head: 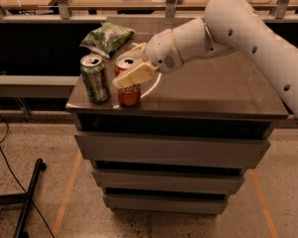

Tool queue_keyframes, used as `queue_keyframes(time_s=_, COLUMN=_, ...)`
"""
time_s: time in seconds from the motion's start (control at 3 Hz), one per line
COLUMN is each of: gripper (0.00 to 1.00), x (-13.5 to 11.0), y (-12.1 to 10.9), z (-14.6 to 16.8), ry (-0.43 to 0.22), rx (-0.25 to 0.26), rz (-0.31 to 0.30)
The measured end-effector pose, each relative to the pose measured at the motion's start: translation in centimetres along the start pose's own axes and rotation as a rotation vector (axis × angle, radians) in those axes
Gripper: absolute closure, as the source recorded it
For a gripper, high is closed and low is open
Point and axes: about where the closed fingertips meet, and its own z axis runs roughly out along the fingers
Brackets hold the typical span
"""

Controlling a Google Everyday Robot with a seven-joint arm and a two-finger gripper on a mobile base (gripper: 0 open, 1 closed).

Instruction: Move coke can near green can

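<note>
Two cans stand close together at the front left corner of a grey drawer cabinet [213,90]. The green can [95,78] is upright near the left edge. Just to the right of the green can, apart from it by a narrow gap, is the coke can [129,96], also upright, its silver top showing. The gripper [134,63] sits on the upper half of the coke can, to the right of the green can. One of its pale fingers [137,74] crosses the front of the red body and the other lies behind the rim, but the jaws are opening wide and letting go of the can. The coke can's base touches the cabinet top. The white arm [248,29] reaches in from the far right of the green can. Behind the green can, towards the back edge, lies a green snack bag [108,36].
</note>
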Motion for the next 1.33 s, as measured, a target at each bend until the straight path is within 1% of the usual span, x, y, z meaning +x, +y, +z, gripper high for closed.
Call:
queue_keyframes(time_s=0.33, gripper=0.00, x=0.0, y=0.1, z=0.2, ry=0.000, rx=-0.004, rz=-0.001)
queue_keyframes(time_s=0.67, gripper=0.00, x=0.4, y=-0.9, z=-1.0, ry=-0.032, rx=0.006, rz=0.000)
queue_keyframes(time_s=1.0, gripper=0.00, x=2.1, y=-1.8, z=-5.1, ry=-0.099, rx=-0.001, rz=-0.057)
queue_keyframes(time_s=1.33, gripper=0.00, x=3.6, y=-1.5, z=-8.4, ry=-0.128, rx=-0.029, rz=-0.122)
